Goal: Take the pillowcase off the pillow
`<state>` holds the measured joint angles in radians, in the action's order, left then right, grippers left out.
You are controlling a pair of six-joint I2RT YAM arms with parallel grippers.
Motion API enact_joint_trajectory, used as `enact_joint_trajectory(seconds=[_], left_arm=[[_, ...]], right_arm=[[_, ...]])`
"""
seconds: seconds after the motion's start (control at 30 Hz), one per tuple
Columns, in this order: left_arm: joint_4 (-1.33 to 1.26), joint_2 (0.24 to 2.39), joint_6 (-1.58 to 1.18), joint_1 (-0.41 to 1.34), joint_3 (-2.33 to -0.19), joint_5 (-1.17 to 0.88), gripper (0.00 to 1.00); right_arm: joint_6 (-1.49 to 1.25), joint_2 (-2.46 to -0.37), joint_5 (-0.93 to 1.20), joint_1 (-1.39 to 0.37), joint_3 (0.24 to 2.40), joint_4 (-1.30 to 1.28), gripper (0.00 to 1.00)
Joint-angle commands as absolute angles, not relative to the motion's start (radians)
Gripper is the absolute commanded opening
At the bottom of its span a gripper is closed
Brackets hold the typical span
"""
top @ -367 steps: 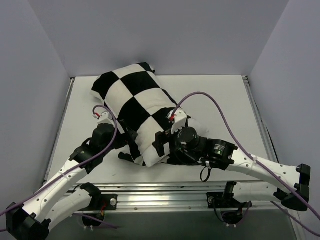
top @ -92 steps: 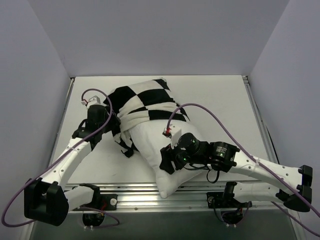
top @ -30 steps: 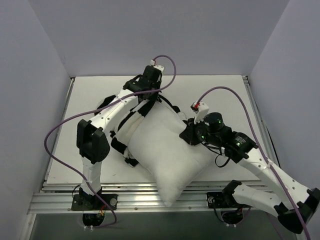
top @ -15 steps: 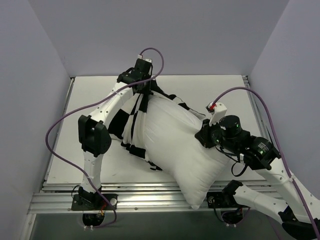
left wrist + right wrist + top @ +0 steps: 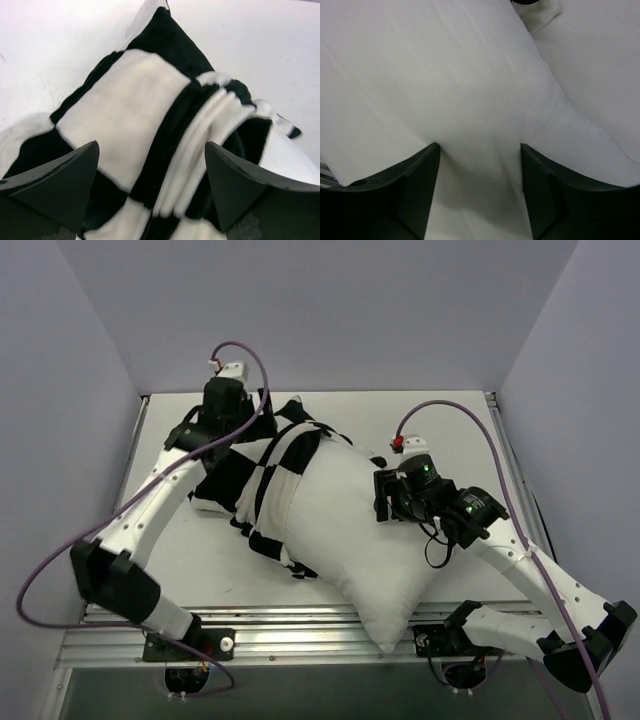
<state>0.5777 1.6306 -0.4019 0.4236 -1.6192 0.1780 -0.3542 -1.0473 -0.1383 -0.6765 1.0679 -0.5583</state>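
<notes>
The plain white pillow point(image 5: 345, 530) lies diagonally across the table, its near corner over the front rail. The black-and-white checkered pillowcase point(image 5: 240, 475) is bunched around the pillow's far left end, and most of the pillow is bare. My left gripper point(image 5: 245, 425) hovers over the bunched pillowcase point(image 5: 125, 105) at the far left. In the left wrist view the left gripper point(image 5: 151, 145) is wide open with nothing between its fingers. My right gripper point(image 5: 383, 502) is at the pillow's right side. It point(image 5: 479, 147) is open, its fingertips resting against the white pillow point(image 5: 445, 75).
The white table point(image 5: 450, 430) is closed in by grey walls at the left, back and right. An aluminium rail point(image 5: 260, 625) runs along the front edge. Purple cables loop above both arms.
My left arm has swung from the far middle to the far left, and its gripper is now open over the pillowcase. My right gripper has moved left and further away along the pillow's side.
</notes>
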Motion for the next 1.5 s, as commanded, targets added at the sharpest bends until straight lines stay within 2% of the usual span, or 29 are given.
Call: enact_joint_trajectory(seconds=[0.0, 0.07, 0.17, 0.27, 0.43, 0.7, 1.1, 1.2, 1.27, 1.3, 1.37, 1.4, 1.43, 1.47], left_arm=[[0.497, 1.406, -0.457, 0.43, -1.456, 0.181, 0.95], [0.506, 1.279, -0.486, 0.436, -1.37, 0.186, 0.97], [0.534, 1.134, -0.529, 0.442, -1.206, 0.181, 0.97], [0.535, 1.03, -0.574, 0.437, -1.047, 0.15, 0.94], [0.433, 0.954, -0.589, 0.437, -0.82, 0.028, 0.91], [0.2, 0.917, -0.667, 0.448, -0.646, -0.13, 0.85], [0.058, 0.966, -0.693, 0.508, -0.572, -0.172, 0.84], [0.034, 0.995, -0.696, 0.52, -0.56, -0.164, 0.82], [0.029, 1.017, -0.69, 0.523, -0.557, -0.146, 0.75], [0.029, 1.038, -0.686, 0.528, -0.557, -0.141, 0.72], [0.025, 1.057, -0.681, 0.528, -0.555, -0.135, 0.59], [0.025, 1.069, -0.678, 0.529, -0.557, -0.123, 0.52], [0.025, 1.072, -0.677, 0.529, -0.56, -0.117, 0.44], [0.032, 1.074, -0.675, 0.531, -0.564, -0.111, 0.28]], right_arm=[[-0.345, -1.074, -0.19, -0.686, 1.157, -0.5, 0.66], [-0.315, -1.089, -0.19, -0.705, 1.187, -0.489, 0.77], [-0.284, -1.094, -0.196, -0.733, 1.204, -0.463, 0.85], [-0.264, -1.103, -0.228, -0.79, 1.207, -0.439, 0.88], [-0.245, -1.17, -0.313, -0.949, 1.213, -0.416, 0.91], [-0.219, -1.339, -0.425, -1.166, 1.221, -0.35, 0.95], [-0.253, -1.545, -0.566, -1.186, 1.151, -0.313, 1.0], [-0.264, -1.589, -0.578, -1.172, 1.123, -0.301, 0.98], [-0.267, -1.618, -0.581, -1.169, 1.112, -0.295, 0.96], [-0.27, -1.626, -0.587, -1.166, 1.111, -0.293, 0.91], [-0.278, -1.646, -0.598, -1.163, 1.108, -0.295, 0.82], [-0.279, -1.649, -0.606, -1.157, 1.103, -0.293, 0.69], [-0.282, -1.649, -0.607, -1.152, 1.1, -0.295, 0.63], [-0.287, -1.648, -0.607, -1.151, 1.098, -0.296, 0.55]])
